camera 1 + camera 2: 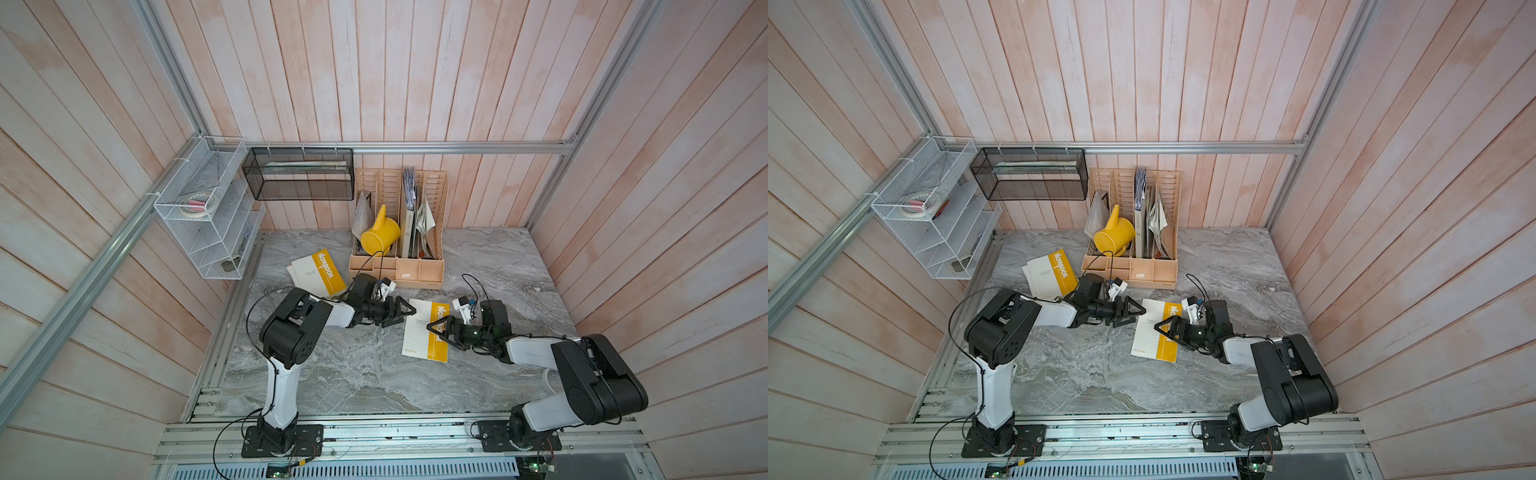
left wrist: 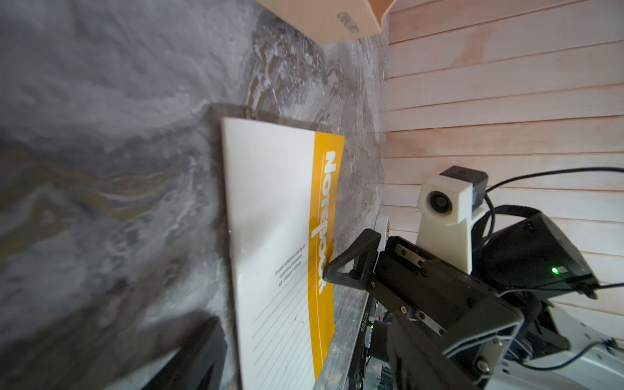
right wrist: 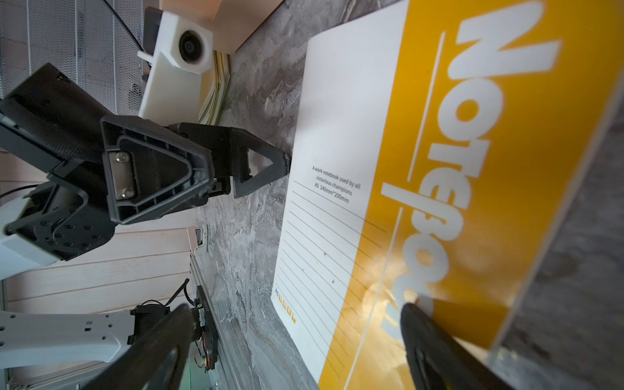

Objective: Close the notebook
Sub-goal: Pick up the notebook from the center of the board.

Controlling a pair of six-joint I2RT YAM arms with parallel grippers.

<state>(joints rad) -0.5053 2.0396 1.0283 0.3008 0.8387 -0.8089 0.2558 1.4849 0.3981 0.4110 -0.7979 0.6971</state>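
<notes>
1. The left gripper [image 1: 402, 316] has its two black fingers [image 3: 152, 169] spread, nothing between them. One tip sits right at the white edge of the notebook [image 1: 419, 332].
2. The right gripper [image 1: 437, 330] is empty, its fingers [image 3: 435, 337] wide apart. One tip is over the notebook's yellow band.
3. The notebook lies shut, cover up, mid-table [image 1: 353, 374] between the two arms.
4. A second notebook [image 1: 318, 272] lies beyond the left arm, near a beige organiser [image 1: 397, 268] holding a yellow watering can [image 1: 380, 237].
</notes>
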